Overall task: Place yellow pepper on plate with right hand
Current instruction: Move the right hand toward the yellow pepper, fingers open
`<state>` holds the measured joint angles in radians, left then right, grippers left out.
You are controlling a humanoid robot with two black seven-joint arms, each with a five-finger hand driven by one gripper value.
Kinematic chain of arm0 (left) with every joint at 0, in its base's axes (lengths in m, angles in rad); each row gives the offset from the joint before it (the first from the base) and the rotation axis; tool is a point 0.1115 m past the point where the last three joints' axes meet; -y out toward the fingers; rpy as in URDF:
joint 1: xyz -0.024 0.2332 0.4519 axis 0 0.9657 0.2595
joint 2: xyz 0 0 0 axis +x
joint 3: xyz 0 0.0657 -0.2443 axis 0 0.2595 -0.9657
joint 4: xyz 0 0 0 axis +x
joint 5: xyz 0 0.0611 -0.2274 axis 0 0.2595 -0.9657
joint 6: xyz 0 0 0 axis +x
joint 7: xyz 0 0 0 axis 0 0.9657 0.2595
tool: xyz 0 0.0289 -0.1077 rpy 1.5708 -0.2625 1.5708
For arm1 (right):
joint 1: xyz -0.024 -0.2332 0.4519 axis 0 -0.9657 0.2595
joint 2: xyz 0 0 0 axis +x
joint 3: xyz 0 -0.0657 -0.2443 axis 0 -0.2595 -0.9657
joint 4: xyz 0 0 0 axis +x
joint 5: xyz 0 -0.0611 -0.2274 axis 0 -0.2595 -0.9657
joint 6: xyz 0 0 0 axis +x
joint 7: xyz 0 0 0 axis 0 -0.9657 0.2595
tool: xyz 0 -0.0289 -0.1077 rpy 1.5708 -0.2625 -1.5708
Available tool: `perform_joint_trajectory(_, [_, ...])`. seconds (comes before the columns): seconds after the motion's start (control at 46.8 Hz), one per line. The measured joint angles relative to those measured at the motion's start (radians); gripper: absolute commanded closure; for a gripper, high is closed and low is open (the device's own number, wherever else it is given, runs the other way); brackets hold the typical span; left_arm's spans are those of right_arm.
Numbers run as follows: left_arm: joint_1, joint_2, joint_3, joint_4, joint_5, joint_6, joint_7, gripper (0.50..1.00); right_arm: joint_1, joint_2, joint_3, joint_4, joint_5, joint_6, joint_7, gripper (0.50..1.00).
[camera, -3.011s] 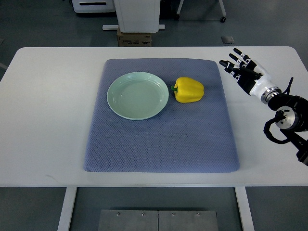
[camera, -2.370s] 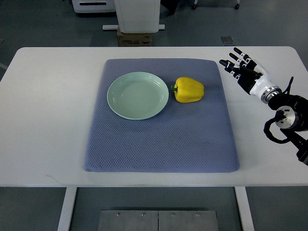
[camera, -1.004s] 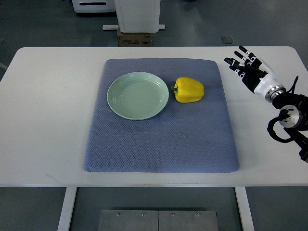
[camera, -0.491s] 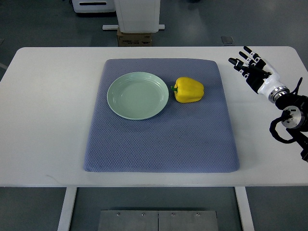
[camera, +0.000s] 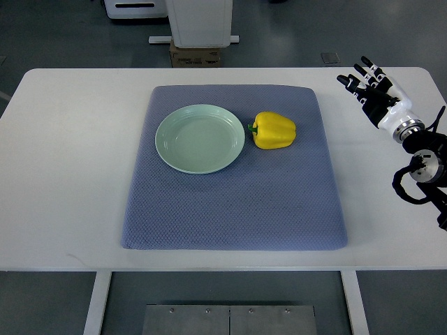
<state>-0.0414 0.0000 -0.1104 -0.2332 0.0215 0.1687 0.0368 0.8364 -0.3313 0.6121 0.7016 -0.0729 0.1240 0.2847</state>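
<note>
With the right hand (camera: 372, 92) spread empty well right of the yellow pepper (camera: 274, 130), which lies just right of the plate (camera: 170, 146), a glancing grasp could roll the pepper away.

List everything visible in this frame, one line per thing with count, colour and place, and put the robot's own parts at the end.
table: 1, white, fills most of the view
mat: 1, blue-grey, lies in the middle of the table
plate: 1, pale green, empty, on the mat's far left part
yellow pepper: 1, yellow with a green stem, on the mat just right of the plate, stem toward the plate
cardboard box: 1, brown, on the floor beyond the table's far edge
white unit: 1, white, on the floor behind the box
right hand: 1, black and white, fingers spread, holds nothing, over the table's far right corner, clear of the mat
left hand: not in view
</note>
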Motion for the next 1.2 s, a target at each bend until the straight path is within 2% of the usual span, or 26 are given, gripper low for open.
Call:
perform_joint_trajectory(0.47, [0.000,0.000,0.000,0.000,0.000,0.000,0.000,0.500,0.035,-0.003,-0.020,0.015,-0.233,0.009,0.027,0.500])
perform_joint_trajectory(0.705, [0.000,0.000,0.000,0.000,0.000,0.000,0.000,0.500,0.068,-0.011,-0.102,0.034,-0.348,0.022,0.080,0.500])
perform_joint_trajectory(1.196, [0.000,0.000,0.000,0.000,0.000,0.000,0.000,0.500,0.137,0.002,-0.241,0.049,-0.440,0.012,0.111,0.502])
